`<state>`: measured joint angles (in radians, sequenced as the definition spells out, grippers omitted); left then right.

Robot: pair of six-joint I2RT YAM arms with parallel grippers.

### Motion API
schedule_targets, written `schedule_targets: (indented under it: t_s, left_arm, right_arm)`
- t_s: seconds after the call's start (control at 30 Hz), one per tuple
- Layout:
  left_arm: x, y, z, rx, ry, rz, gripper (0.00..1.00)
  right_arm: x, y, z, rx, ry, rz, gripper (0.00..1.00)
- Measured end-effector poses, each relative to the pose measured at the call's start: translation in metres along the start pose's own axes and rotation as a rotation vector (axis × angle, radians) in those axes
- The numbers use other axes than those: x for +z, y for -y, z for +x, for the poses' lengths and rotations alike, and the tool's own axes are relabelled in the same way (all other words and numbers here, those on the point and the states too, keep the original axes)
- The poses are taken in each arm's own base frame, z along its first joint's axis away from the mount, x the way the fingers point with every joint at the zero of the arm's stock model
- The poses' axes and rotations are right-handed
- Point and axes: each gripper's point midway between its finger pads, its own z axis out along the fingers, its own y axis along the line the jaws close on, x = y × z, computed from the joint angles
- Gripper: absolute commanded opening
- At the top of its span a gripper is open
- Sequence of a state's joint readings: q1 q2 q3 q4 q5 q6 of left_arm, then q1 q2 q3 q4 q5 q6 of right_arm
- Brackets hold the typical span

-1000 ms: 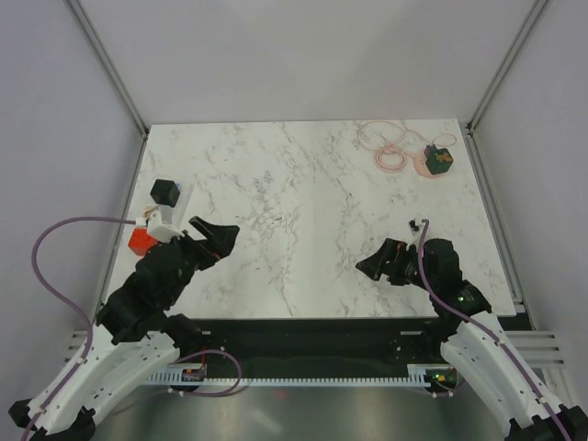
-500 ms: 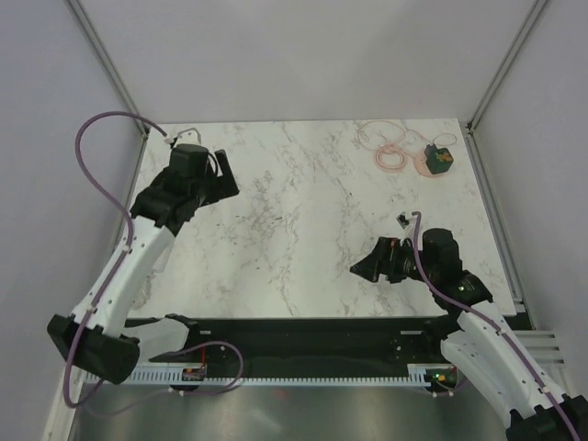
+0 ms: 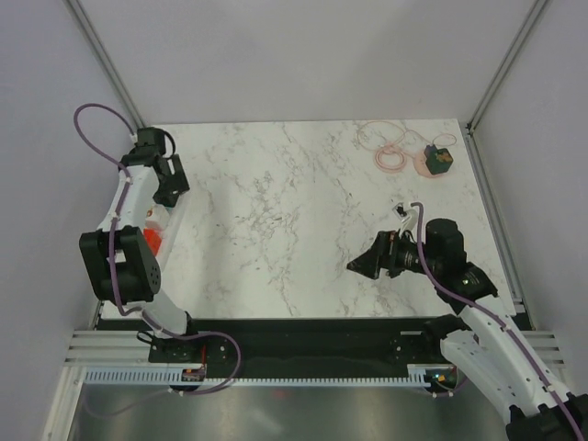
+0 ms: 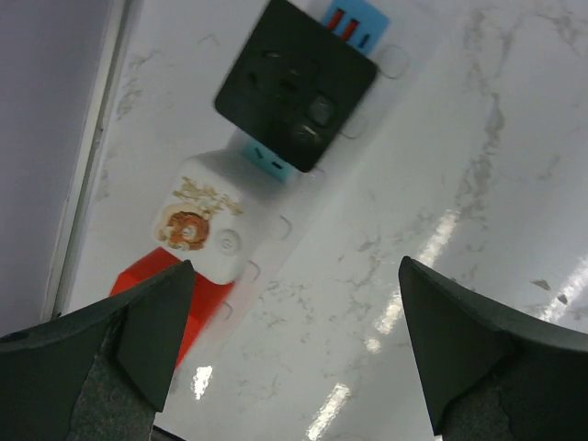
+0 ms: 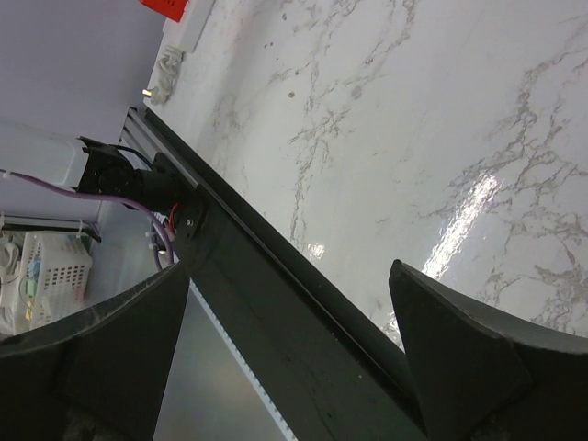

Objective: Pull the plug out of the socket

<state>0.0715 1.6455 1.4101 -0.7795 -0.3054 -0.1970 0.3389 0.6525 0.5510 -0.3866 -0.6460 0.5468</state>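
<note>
A: At the left edge of the table (image 3: 294,211) you have the socket (image 4: 299,188). In your left wrist view it runs from upper right to lower left.

B: Yes, and you can count three plugs seated on it. A black plug (image 4: 296,84) sits in the upper middle. A white plug (image 4: 207,228) with a round picture is just below and left of it. A red plug (image 4: 204,308) is at the lower left, partly behind your finger.

A: Which one is meant, you can't tell. What of your left gripper (image 4: 296,266)?

B: It hangs over the strip with its fingers spread wide. Nothing is between them, and they touch none of the plugs. A blue outlet (image 4: 354,23) peeks out past the black plug at the top edge.

A: And your right gripper (image 3: 363,266)?

B: It is right of centre in the top view, over the table and well apart from the socket. Its fingers are just as wide and hold nothing. In the upper right corner of the table you have a pink cable (image 3: 384,147) coiled beside a small green thing (image 3: 439,159).
</note>
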Motion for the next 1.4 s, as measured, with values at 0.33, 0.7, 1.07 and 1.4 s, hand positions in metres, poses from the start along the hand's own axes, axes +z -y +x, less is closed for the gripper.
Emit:
schedule_targets:
  t_s: [0.33, 0.7, 1.07, 1.4]
  left_arm:
    - [0.032, -0.04, -0.021, -0.047, 0.001, -0.004, 1.0]
    - [0.055, -0.029, -0.124, -0.073, 0.159, 0.035, 0.92]
    - [0.062, -0.05, -0.135, -0.339, 0.175, -0.047, 0.43]
    - [0.092, -0.055, -0.052, -0.496, 0.025, -0.161, 0.4]
  right_arm:
    - [0.005, 0.002, 0.001, -0.033, -0.096, 0.02, 0.98]
    - [0.007, 0.008, -0.004, -0.088, -0.129, 0.076, 0.98]
    - [0.006, 0.015, -0.006, -0.093, -0.11, 0.121, 0.98]
    - [0.001, 0.01, -0.007, -0.107, -0.091, 0.11, 0.98]
